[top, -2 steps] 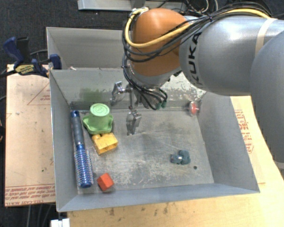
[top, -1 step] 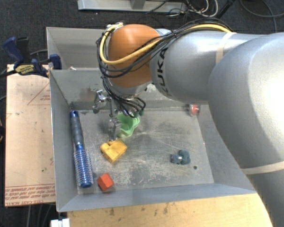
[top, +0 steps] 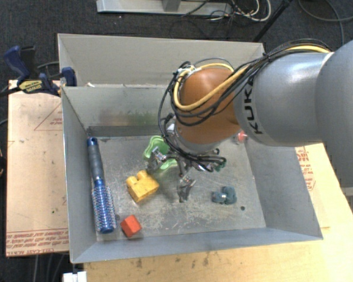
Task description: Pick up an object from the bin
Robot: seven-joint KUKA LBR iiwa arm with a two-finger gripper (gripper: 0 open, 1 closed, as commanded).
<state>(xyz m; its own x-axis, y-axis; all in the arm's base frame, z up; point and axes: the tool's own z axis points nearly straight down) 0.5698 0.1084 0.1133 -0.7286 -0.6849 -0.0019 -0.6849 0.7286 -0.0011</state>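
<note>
My gripper (top: 184, 191) hangs low over the middle of the bin floor, its two metal fingertips spread apart with nothing between them. A yellow block (top: 142, 186) lies just to its left. A green plastic piece (top: 159, 152) sits behind it, partly hidden under the wrist. To the right lies a small grey-blue piece (top: 224, 196).
A blue hairbrush (top: 100, 187) lies along the left wall, bristles toward the front. A small red-orange block (top: 130, 226) sits at the front left. Something small and pink (top: 241, 137) peeks out by the arm at the right. The orange cover and cables hide the bin's back middle.
</note>
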